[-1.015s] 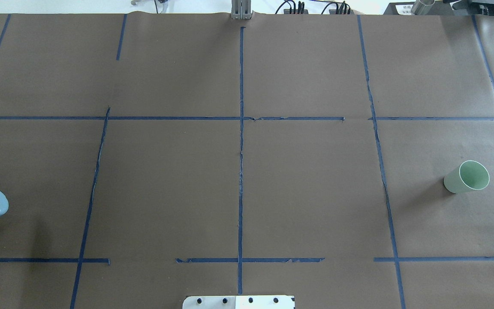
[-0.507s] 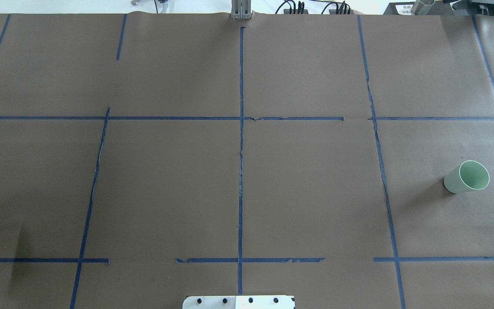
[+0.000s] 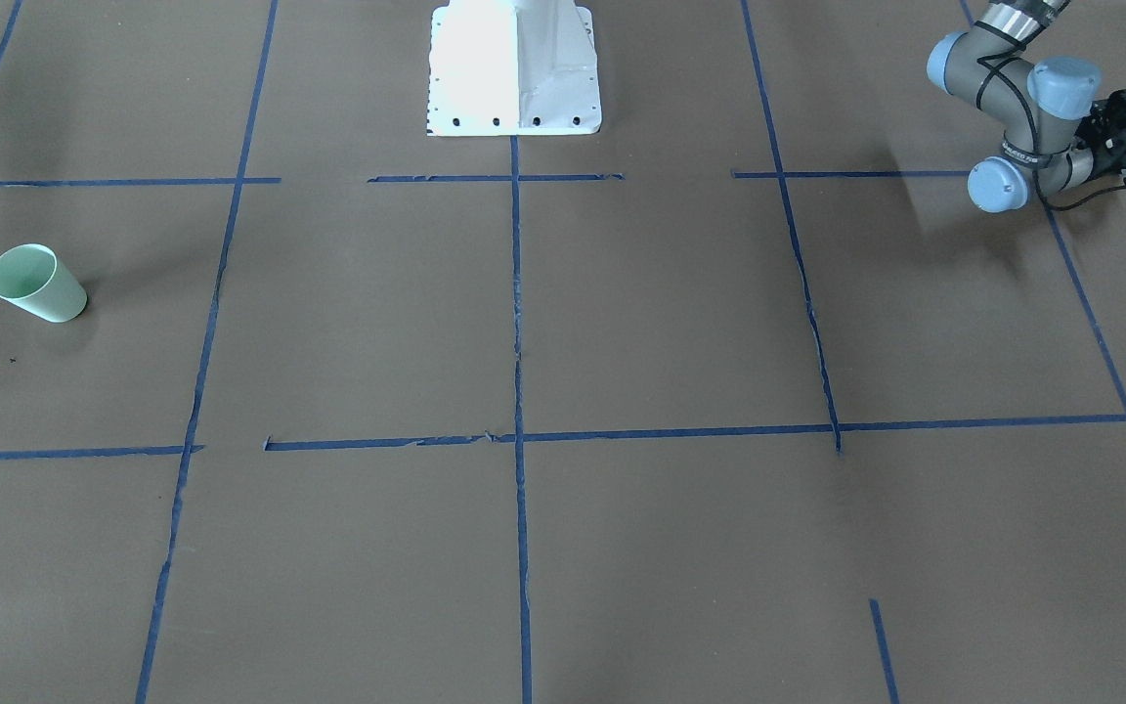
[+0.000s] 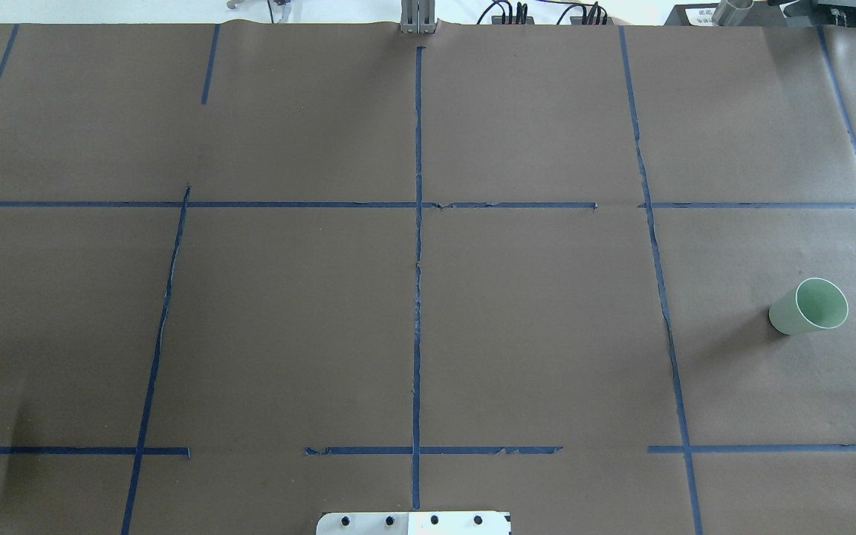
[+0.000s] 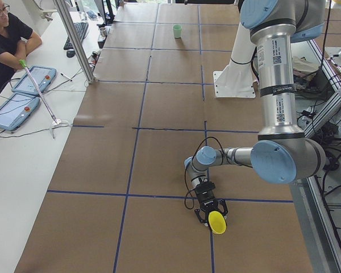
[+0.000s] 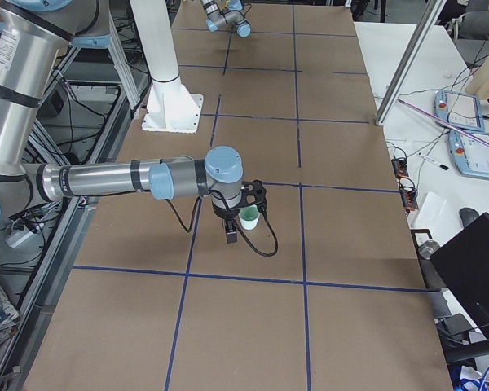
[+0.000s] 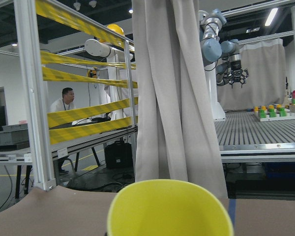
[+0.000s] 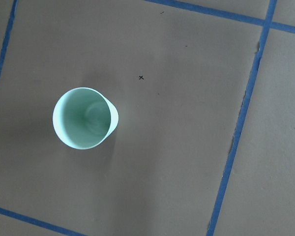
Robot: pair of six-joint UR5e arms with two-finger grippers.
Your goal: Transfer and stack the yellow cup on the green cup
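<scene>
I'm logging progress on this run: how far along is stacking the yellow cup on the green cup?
Nothing is finished yet. The green cup stands alone and empty on the robot's right side of the table. In hand: the left gripper is at the yellow cup at the table's far left end; whether it has gripped the cup is unclear. Left to do: carrying it across and stacking it.

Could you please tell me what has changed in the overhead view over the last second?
The left arm has drawn back toward the overhead view's left edge; only a sliver of it shows there now. No grasp or release is visible. The green cup stayed where it was, upright.
</scene>
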